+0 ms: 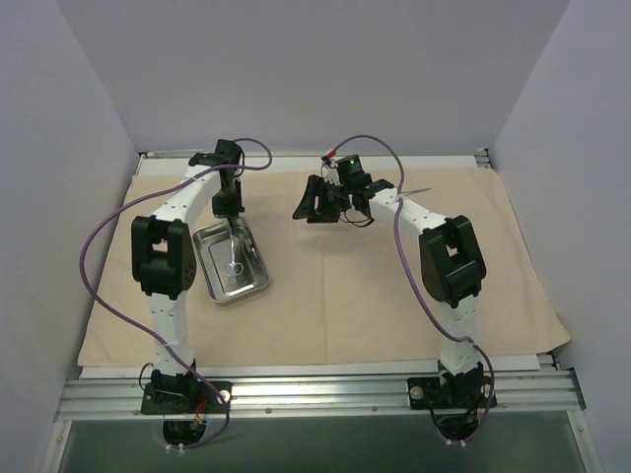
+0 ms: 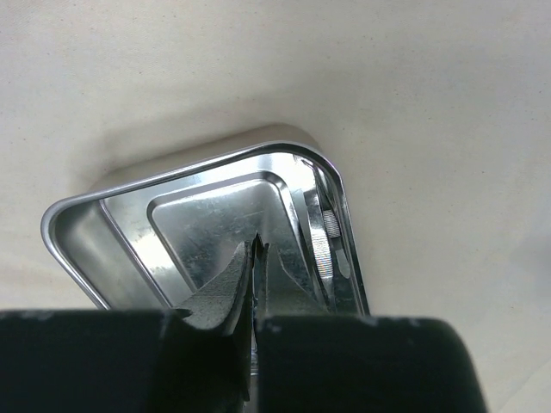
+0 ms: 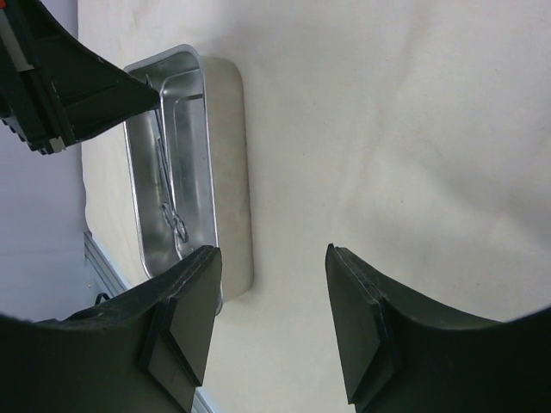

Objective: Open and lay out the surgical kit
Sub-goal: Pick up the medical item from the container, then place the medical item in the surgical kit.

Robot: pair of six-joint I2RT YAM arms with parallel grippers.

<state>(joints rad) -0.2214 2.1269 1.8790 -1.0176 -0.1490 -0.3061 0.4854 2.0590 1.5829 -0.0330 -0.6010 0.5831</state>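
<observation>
The beige cloth wrap (image 1: 394, 296) lies spread flat over the table. The shiny steel tray (image 1: 252, 248) sits on its left half and also shows in both wrist views (image 2: 198, 159) (image 3: 228, 172). A thin ring-handled instrument (image 1: 234, 261) (image 3: 175, 219) slants lengthwise over the tray. My left gripper (image 1: 229, 219) (image 2: 258, 245) is above the tray's far end, shut on that instrument's tip. Ribbed tweezers (image 2: 323, 245) rest along the tray's right wall. My right gripper (image 1: 314, 207) (image 3: 271, 258) hovers open and empty above bare cloth, just right of the tray.
A thin metal piece (image 1: 422, 189) lies on the cloth behind the right arm. Aluminium rails (image 1: 315, 389) run along the near edge, and grey walls close in the left, right and far sides.
</observation>
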